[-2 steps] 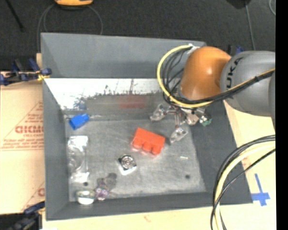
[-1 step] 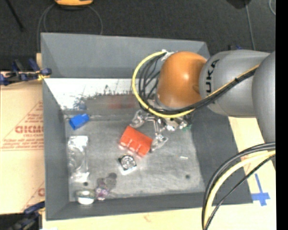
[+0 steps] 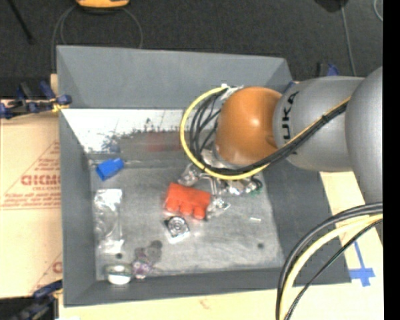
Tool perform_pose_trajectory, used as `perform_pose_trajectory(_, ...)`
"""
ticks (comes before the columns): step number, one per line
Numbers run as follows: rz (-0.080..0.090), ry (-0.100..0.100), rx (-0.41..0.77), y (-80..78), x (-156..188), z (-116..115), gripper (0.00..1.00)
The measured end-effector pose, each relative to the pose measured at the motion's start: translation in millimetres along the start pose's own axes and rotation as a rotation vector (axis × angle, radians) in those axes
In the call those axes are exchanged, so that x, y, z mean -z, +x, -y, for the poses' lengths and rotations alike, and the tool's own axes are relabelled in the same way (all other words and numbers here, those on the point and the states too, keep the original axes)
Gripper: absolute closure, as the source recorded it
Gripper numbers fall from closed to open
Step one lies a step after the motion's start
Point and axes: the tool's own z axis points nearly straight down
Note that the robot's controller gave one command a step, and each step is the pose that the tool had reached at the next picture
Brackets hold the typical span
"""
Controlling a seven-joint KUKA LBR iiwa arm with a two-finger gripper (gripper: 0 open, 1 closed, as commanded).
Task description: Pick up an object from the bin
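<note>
Above bin (image 3: 173,79) middle, arm (image 3: 320,129) angled down, gripper (image 3: 211,187) beside red block (image 3: 185,202)

A grey bin (image 3: 153,79) is shown. An orange-red block (image 3: 187,202) is seen in it; up-left of the block a blue piece (image 3: 109,168), above-right of the block an orange wrist cover (image 3: 248,125).

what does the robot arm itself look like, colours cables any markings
The arm is built of thick, rounded silver-grey links, one of them bearing black KUKA lettering. A glossy orange dome cover caps the wrist, ringed by looped black and yellow cables. The end effector under it looks like bare silvery metal.
</note>
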Motion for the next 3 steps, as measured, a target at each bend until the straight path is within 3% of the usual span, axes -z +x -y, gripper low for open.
perform_pose_trajectory(1, -0.005, -0.003, -0.004, 0.2, 0.9, 0.6, 1.0)
perform_pose_trajectory(3, -0.005, -0.004, -0.006, -0.1, 0.9, 0.3, 1.0)
